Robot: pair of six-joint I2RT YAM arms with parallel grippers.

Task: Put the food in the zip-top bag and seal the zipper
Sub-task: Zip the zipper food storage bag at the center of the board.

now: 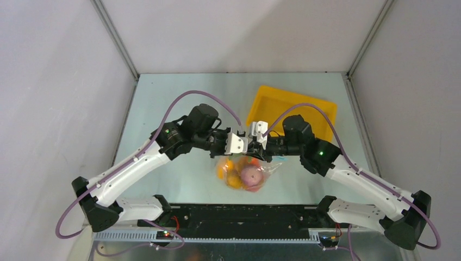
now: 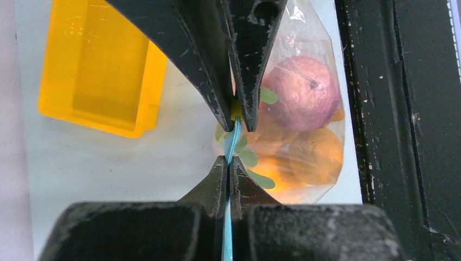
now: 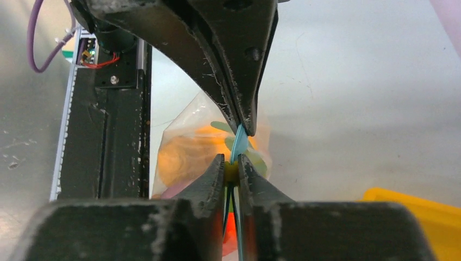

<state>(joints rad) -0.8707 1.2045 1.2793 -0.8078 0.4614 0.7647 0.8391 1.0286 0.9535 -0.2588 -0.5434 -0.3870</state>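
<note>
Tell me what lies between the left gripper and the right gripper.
A short stretch of the teal zipper, which the left gripper and right gripper both pinch; the left wrist view shows it.

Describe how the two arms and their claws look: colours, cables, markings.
The left arm and right arm match: white shells, black joints and bases, a purple cable looping along each, a small green light on one black joint. The left claw and right claw have black, scuffed fingers tapering to narrow tips, on white mounts.
</note>
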